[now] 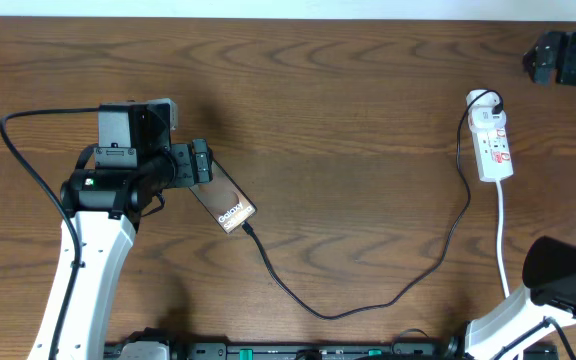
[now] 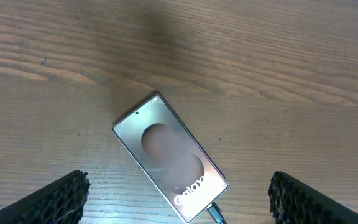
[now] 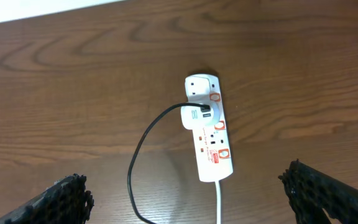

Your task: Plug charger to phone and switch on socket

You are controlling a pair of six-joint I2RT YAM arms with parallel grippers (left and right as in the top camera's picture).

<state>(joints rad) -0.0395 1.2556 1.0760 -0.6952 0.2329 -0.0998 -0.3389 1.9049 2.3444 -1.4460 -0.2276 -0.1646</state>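
The phone (image 1: 223,201) lies flat and slanted on the wooden table, its glossy face (image 2: 169,158) showing white "Galaxy" lettering. The charger's black plug tip (image 2: 212,214) sits against the phone's lettered end. Its thin cable (image 1: 318,314) loops across the table to a white adapter (image 3: 197,117) plugged into the socket (image 3: 209,134), a white power strip (image 1: 493,146) with red switch marks. My left gripper (image 2: 179,186) hovers open above the phone, holding nothing. Near the table's far right corner, my right gripper (image 3: 188,190) stands open, short of the socket.
The strip's white cord (image 1: 503,240) runs toward the near edge by the right arm's base (image 1: 558,290). The left arm (image 1: 93,230) reaches in from the near left. The far table edge (image 3: 42,12) shows in the right wrist view.
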